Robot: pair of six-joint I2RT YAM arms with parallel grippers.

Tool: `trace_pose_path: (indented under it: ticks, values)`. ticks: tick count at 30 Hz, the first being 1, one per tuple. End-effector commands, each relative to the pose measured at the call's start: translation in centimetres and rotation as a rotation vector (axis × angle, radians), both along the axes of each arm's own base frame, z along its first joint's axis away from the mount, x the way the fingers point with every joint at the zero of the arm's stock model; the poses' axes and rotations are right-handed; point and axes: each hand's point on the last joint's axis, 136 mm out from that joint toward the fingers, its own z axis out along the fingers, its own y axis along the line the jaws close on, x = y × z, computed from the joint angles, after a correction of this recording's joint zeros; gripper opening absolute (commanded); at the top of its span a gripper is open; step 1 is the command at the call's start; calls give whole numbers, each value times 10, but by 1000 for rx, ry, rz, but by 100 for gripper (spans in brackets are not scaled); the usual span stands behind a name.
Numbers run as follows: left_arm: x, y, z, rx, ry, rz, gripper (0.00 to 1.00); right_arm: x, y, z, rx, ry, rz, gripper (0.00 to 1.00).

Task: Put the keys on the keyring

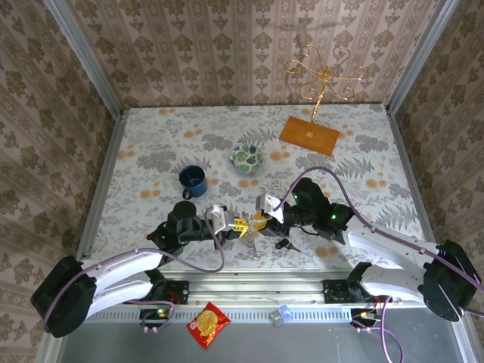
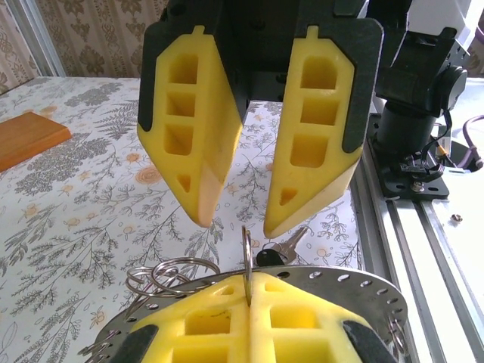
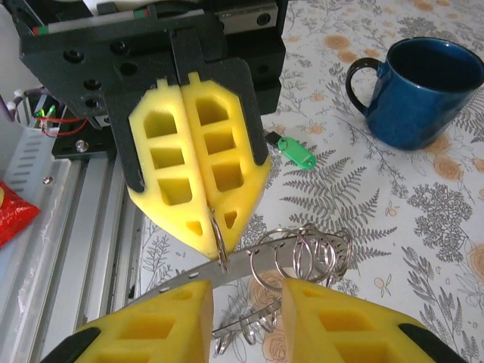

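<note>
Slippage looms: the left pincer (image 3: pixel 216 236) clamps only a thin wire loop (image 2: pixel 246 251) on the keyring (image 2: pixel 355 286) over the worktop's (image 1: pixel 151 151) six o'clock edge, and the right pincer (image 2: pixel 238 224), jaws apart opposite, could knock it free.

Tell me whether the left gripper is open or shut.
Shut: the left gripper is closed tight on a small wire ring, no gap showing.

The counter (image 1: pixel 151 144) wears a pale cloth printed with grey ferns and orange blossoms. A blue mug (image 1: pixel 192 181) stands left of centre; a green-patterned bowl (image 1: pixel 246 158) sits just beyond it to the right. An orange board (image 1: pixel 308 135) lies toward the far right corner, well apart from both. A black-headed key (image 1: pixel 285 243) rests by the near edge; a green-headed key (image 3: pixel 295 150) lies on the mug's side, under the left arm.
</note>
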Motion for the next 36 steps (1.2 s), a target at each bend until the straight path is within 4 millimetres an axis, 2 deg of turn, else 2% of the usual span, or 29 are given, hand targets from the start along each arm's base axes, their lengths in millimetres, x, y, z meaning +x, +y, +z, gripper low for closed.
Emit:
trace_pose_path:
  ticks: [1,12,15,16,18,20,25,36]
  values:
    - [-2,-1,13,-55,-14,-21,0,-3,9,14,74,-7,20,29]
    - [-3,-2,15,-74,-11,-28,0,-5,17,10,64,6,55,11]
    - [-2,-1,14,-72,-10,-23,0,-6,15,9,46,1,63,0]
    - [-2,-1,14,-70,-9,-19,0,-7,14,9,38,0,69,0]
    - [2,-1,13,-63,-9,5,13,-8,14,10,21,-4,79,0]
    - [3,-1,12,-50,-10,8,16,-10,12,8,-10,-5,94,0]
    - [0,-2,13,-9,-18,-20,15,-11,10,7,-83,-14,134,0]
    - [0,-4,12,28,-22,-44,12,-14,21,6,-139,-19,199,0]
